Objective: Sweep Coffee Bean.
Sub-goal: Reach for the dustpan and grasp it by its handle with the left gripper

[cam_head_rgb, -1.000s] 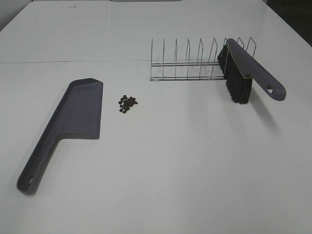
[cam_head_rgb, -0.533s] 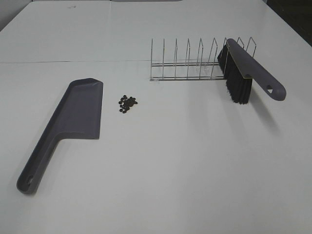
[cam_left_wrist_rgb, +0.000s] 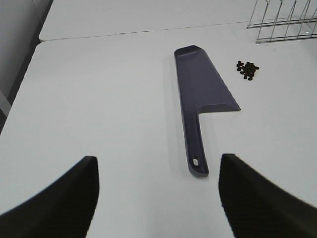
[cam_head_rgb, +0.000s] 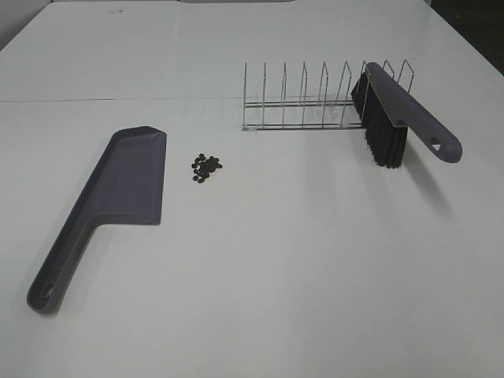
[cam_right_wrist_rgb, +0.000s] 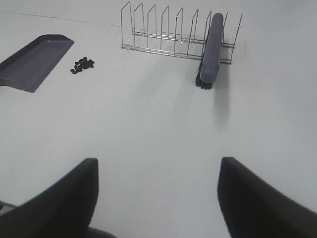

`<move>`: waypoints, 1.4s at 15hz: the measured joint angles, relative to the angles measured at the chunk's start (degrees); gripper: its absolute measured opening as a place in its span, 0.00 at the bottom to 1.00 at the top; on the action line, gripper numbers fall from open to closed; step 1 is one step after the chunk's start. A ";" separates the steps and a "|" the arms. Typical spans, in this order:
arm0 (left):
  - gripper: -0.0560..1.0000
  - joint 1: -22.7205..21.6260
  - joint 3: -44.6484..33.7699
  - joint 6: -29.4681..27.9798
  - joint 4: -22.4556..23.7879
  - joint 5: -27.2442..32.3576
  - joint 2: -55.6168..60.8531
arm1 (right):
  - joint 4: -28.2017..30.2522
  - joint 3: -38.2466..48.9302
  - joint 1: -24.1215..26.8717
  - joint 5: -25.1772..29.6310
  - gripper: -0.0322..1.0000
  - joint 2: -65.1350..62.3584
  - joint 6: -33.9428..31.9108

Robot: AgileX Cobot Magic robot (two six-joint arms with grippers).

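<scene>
Coffee bean (cam_head_rgb: pixel 206 167), tiny dark rounds, matte dustpan (cam_head_rgb: pixel 118 189) beside, left gripper (cam_left_wrist_rgb: pixel 157 157), right gripper (cam_right_wrist_rgb: pixel 157 159), jaws apart

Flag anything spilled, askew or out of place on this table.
Coffee beans lie spilled in a small cluster on the table beside the dustpan. The brush leans tilted in the rack near one end, handle jutting out. Nothing looks damaged.

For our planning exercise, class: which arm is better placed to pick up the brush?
The right arm. The brush leans in the wire rack on the high view's right, ahead of the open right gripper; the open left gripper faces the dustpan instead.
</scene>
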State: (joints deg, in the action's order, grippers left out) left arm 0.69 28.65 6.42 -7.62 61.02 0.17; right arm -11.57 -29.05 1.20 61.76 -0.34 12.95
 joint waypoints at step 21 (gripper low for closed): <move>0.65 0.00 0.00 0.00 0.00 0.00 0.00 | 0.00 0.00 0.00 0.00 0.58 0.00 0.00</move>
State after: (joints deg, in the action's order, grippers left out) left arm 0.69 28.65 6.42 -7.62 61.02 0.17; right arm -11.57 -29.05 1.20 61.76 -0.34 12.95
